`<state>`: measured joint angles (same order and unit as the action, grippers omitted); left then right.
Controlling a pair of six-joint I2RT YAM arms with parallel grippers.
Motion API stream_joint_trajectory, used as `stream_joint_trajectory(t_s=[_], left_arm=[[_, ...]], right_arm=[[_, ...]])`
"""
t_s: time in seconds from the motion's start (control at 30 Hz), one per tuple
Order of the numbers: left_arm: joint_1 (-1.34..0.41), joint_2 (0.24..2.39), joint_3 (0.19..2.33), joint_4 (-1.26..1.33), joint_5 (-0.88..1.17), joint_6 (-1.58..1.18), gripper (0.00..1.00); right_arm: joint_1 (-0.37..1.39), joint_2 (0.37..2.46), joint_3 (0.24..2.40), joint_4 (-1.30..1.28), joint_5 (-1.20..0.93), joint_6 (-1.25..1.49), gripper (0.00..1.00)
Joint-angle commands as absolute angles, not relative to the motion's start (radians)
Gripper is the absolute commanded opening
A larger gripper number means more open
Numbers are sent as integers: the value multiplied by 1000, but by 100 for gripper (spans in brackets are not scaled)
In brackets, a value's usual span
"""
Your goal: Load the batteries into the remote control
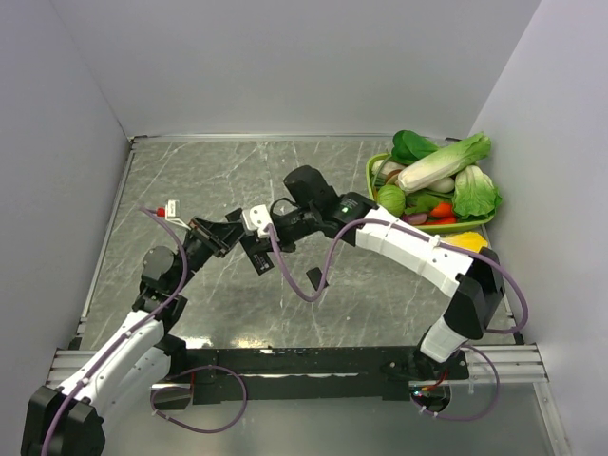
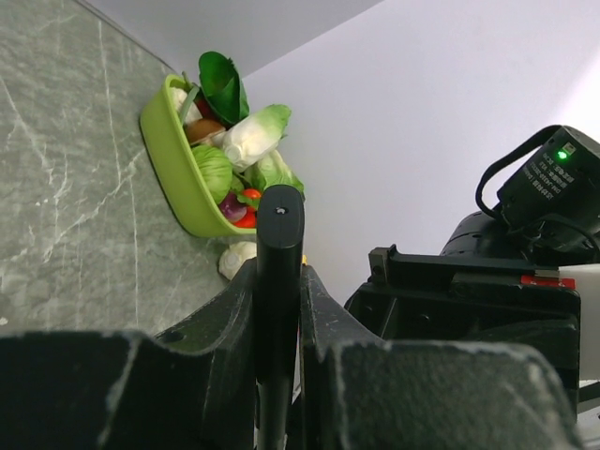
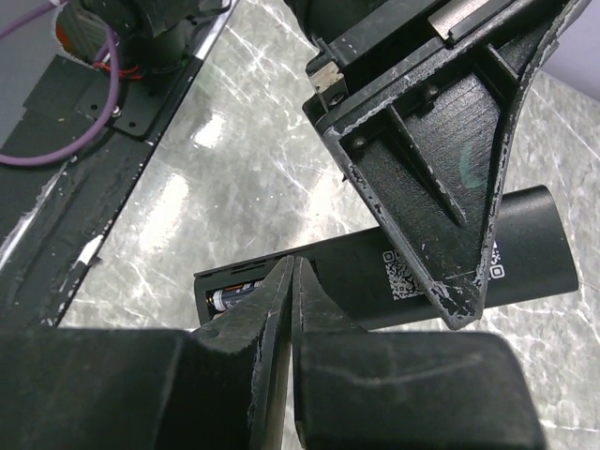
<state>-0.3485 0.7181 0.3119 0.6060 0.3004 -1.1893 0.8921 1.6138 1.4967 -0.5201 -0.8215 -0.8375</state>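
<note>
My left end effector is shut tight on the slim black plastic remote control. It pinches the two flat sides near the middle, and one end of the remote sticks out past my left fingertips. The remote is up in the air, with the grey marbled surface below it.

My right end effector is shut too, with its two tips pressed together and nothing between them. Those tips sit right at the open slot in the back of the remote. Just beside them, inside the slot, I can see one small dark metal battery lying down. I cannot tell if my tips touch it. I cannot see a second battery anywhere.

I think the remote is light and hard. Its plastic is smooth, so it could slide or turn if I push on it too hard. Holding its flat sides near the middle, away from the slot, is a good place.

I think the battery is tiny, hard, round and slippery. It will roll or pop out easily. It is best pinched across its round sides in the middle, or pushed down gently and flat.
</note>
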Motion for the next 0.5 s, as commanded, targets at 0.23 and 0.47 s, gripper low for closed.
stream_joint_trajectory(t_s=[0.23,0.47], left_arm=[[-351,680,351,868,270,-1298,2],[-351,678,354,884,267,-1319,2]], right_arm=[[896,1534,1181,-293,-707,-792,9],[945,1519,1051,-123,-464,-827,11]])
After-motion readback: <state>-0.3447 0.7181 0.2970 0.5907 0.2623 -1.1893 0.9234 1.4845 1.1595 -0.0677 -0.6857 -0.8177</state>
